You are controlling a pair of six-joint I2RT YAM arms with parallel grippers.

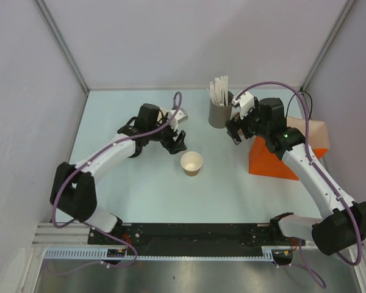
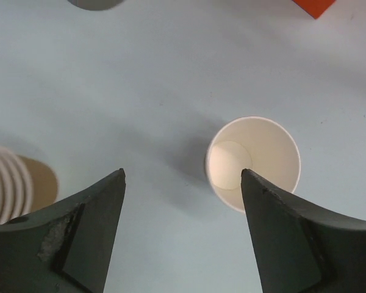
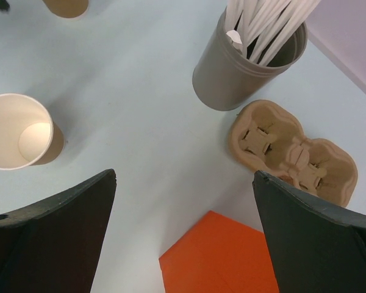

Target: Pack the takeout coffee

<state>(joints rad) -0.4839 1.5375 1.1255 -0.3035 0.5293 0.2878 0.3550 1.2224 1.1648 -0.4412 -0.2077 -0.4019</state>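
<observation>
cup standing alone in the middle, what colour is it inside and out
White inside, tan kraft outside; the cup shows both best in the right wrist view.

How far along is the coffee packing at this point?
Done: one paper cup stands alone mid-table, empty, no lid. In hand: nothing; the left hand is open close to that cup, and the right hand is open near the grey stirrer holder. Left: lidding the cup and getting it into the orange bag, at the right.
</observation>
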